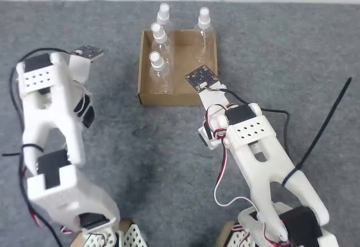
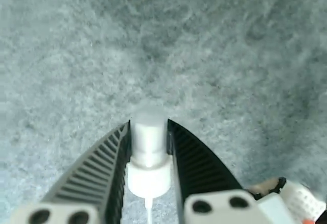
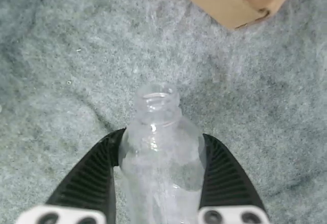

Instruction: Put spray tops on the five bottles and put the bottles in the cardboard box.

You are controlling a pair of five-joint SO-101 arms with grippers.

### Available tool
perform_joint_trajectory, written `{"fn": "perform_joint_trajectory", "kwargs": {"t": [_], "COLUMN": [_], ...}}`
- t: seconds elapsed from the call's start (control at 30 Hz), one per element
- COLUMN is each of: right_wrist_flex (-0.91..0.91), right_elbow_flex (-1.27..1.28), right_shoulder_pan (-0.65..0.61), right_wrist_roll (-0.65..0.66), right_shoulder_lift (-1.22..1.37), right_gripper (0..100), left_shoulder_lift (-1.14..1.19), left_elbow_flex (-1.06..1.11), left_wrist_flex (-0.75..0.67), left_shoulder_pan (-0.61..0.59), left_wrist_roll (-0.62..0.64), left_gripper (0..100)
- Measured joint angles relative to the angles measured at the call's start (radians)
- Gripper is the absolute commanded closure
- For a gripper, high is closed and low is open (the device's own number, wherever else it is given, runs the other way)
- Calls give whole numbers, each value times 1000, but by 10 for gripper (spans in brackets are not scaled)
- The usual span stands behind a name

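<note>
One open bottle (image 3: 161,157), clamped in the right gripper (image 3: 159,138), sits well right of the top (image 2: 148,155) the left gripper (image 2: 148,126) pinches.

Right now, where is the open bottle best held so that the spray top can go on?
Grip the open bottle on its round body, below the shoulder, from two opposite sides, as the right hand does. This leaves the narrow threaded neck free for the spray top.
</note>
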Motion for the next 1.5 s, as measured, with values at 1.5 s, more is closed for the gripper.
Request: {"fn": "perform_joint_trajectory", "kwargs": {"t": [1.5], "right_wrist_flex": [0], "right_elbow_flex": [12], "right_shoulder_pan": [0], "right_wrist_roll": [0], "right_shoulder_lift": [0], "right_gripper": [958], "left_shoulder_lift": [-569], "left_elbow_flex": [158], "left_wrist_flex": [0], "left_shoulder_pan": [3], "left_wrist_roll": [453], "left_gripper": [990]}}
